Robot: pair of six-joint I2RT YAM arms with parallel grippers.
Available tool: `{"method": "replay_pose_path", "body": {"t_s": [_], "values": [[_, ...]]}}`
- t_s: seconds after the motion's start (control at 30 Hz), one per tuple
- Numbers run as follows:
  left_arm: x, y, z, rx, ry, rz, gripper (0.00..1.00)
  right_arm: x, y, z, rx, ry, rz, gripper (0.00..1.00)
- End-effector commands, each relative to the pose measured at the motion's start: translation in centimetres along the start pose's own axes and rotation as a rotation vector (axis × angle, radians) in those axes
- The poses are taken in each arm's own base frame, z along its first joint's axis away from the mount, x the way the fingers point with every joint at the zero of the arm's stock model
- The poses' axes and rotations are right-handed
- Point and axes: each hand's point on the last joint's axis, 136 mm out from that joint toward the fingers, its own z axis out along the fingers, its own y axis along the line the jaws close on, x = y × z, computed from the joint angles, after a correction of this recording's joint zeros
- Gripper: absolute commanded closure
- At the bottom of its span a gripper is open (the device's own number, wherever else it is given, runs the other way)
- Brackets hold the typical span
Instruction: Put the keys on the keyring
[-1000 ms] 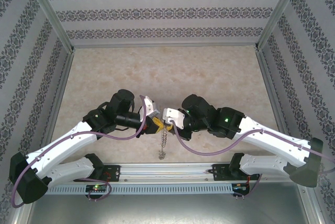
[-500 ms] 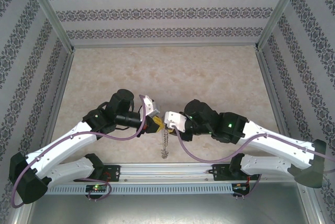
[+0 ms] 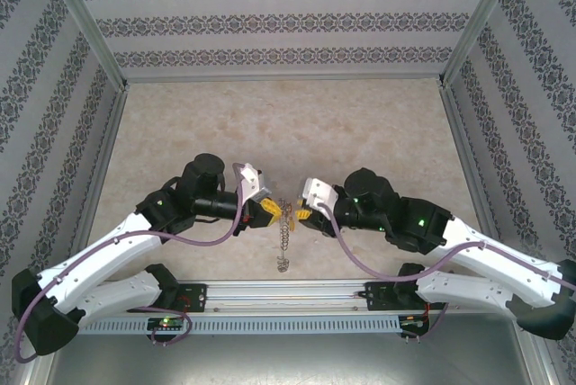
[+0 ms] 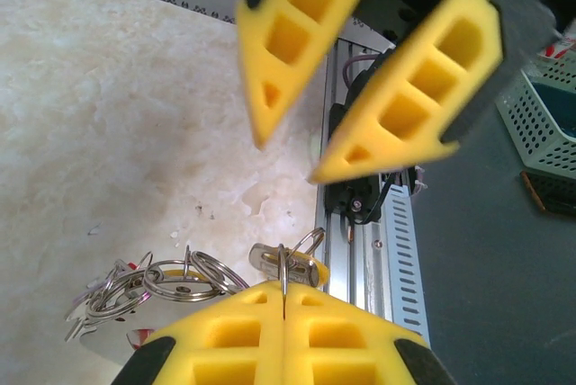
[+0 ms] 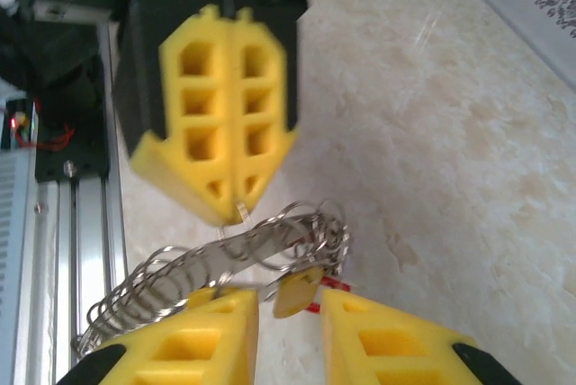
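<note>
The left jaws are clamped together on a thin loop of the keyring [image 3: 284,223], which trails from them as a floppy string of silvery rings over the bench [image 3: 270,124]. The right jaws stand apart just beside the keyring, with a small brassy key [image 5: 297,293] in the gap between them; whether they touch it I cannot tell. More keys [image 4: 94,299] bunch near the jaws.

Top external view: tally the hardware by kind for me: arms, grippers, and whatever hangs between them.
Arms: 2, left arm and right arm
Grippers: 2, left gripper and right gripper
Keyring: 1, the keyring dangling between the two grippers
Total: 5
</note>
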Motion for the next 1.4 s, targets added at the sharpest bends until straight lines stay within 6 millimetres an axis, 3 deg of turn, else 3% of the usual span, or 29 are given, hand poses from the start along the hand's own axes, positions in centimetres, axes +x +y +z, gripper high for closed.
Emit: {"method": "replay_pose_path", "body": {"t_s": [0.0,0.47,0.9,1.23,1.37], "values": [[-3.4,-1.8,-1.0,0.036,-0.113,0.131,1.00,-3.0,0.4,-0.8,-0.069,-0.115,0.062,0.75],[-4.9,-2.8,-1.4,0.057,-0.164,0.191,1.00,-3.6,2.4,-0.2,-0.213,-0.136,0.056,0.76],[-5.6,-3.1,-1.9,0.044,-0.204,0.210,1.00,-2.4,2.7,0.5,-0.229,-0.092,0.073,0.80],[-6.0,-2.6,-1.6,0.028,-0.225,0.214,1.00,-2.2,2.6,0.2,-0.217,-0.099,0.051,1.00],[-6.0,-2.4,-1.3,0.032,-0.224,0.210,1.00,-2.4,2.3,0.2,-0.202,-0.105,0.030,1.00]]}}
